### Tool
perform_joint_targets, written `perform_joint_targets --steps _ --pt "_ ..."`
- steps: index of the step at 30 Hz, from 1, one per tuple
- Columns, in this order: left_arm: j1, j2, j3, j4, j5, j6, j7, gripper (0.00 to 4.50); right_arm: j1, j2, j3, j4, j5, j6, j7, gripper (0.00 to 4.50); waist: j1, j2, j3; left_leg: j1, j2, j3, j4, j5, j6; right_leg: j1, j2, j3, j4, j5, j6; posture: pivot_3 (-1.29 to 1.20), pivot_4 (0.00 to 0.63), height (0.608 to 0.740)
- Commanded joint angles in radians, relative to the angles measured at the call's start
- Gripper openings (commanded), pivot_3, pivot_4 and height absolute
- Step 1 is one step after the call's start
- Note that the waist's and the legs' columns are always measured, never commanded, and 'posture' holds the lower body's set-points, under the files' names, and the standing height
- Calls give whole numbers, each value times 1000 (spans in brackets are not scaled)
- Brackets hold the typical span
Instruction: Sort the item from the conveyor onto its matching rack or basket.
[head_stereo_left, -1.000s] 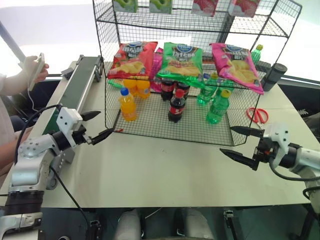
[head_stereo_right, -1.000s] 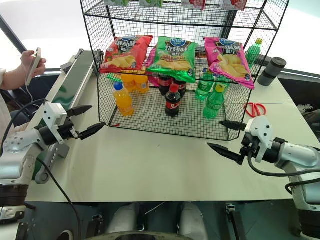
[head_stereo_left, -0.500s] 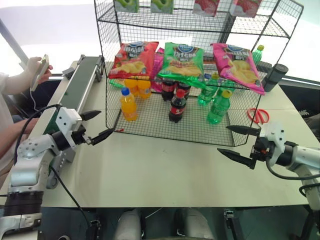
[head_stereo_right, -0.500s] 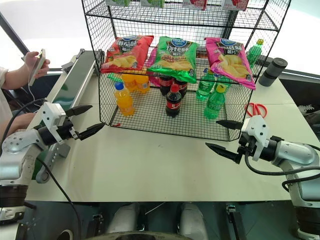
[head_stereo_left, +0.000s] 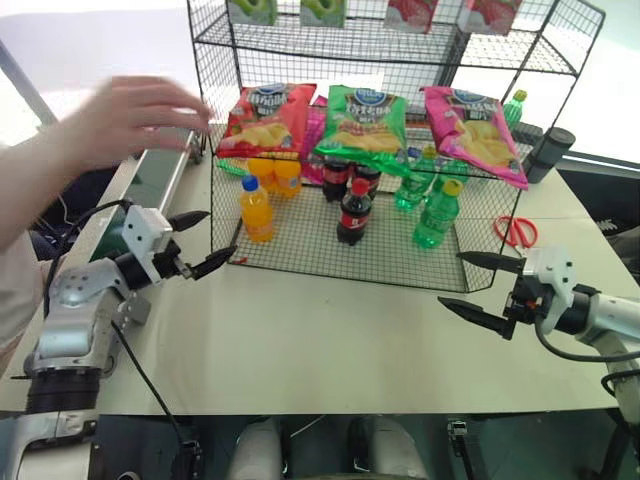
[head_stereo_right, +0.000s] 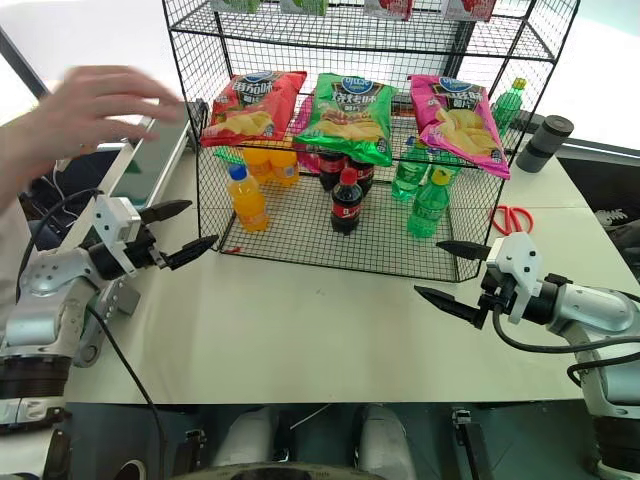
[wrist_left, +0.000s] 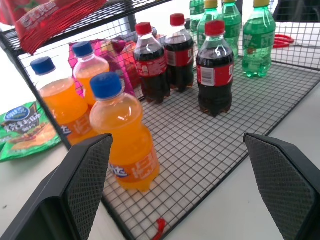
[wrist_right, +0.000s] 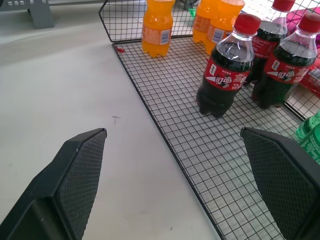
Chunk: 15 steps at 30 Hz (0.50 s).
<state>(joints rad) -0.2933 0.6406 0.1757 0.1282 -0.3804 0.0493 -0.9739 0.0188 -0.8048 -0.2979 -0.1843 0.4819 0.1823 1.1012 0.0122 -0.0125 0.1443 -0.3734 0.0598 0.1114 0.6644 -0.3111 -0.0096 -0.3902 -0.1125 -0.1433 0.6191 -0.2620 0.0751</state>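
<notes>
The item is out of view. The conveyor (head_stereo_left: 158, 175) runs along the table's left side, and a person's hand (head_stereo_left: 135, 110) hovers over its far part. Its visible belt carries nothing. The black wire rack (head_stereo_left: 330, 273) stands at the back middle. On its middle tier lie a red chip bag (head_stereo_left: 265, 118), a green one (head_stereo_left: 365, 122) and a magenta-pink one (head_stereo_left: 475, 130). My left gripper (head_stereo_left: 220, 232) is open and empty, near the rack's front left corner. My right gripper (head_stereo_left: 450, 280) is open and empty, near the front right corner.
Orange soda bottles (head_stereo_left: 256, 210), cola bottles (head_stereo_left: 351, 212) and green bottles (head_stereo_left: 437, 213) stand on the rack's bottom tier. Red scissors (head_stereo_left: 515, 230) and a black cylinder (head_stereo_left: 550, 150) lie right of the rack. White table surface stretches between my grippers.
The person, earlier at the far left holding a phone, now reaches the other hand over the conveyor. Both grippers stay open; the right stays in place, and the left has moved slightly.
</notes>
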Motion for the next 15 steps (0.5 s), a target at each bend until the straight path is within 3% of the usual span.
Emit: perform_joint_targets --steps 1,7,15 --pt "-22 -2 0 1 10 -30 3 4500 -10 -10 -29 0 -1 -25 -6 4469 -1 0 0 0 0 0 0 0 0 0 0 0 0 0 0 0 150 738" --pt "-37 4 9 26 12 -35 -6 4500 -29 -12 -12 28 -13 -45 2 4469 0 0 0 0 -1 0 0 0 0 0 0 0 0 0 0 0 150 738" --pt "36 -11 9 -71 3 -22 19 4500 -30 -2 20 49 -21 -57 26 4469 -1 0 0 0 -1 0 0 0 -1 0 0 0 0 0 0 0 150 738"
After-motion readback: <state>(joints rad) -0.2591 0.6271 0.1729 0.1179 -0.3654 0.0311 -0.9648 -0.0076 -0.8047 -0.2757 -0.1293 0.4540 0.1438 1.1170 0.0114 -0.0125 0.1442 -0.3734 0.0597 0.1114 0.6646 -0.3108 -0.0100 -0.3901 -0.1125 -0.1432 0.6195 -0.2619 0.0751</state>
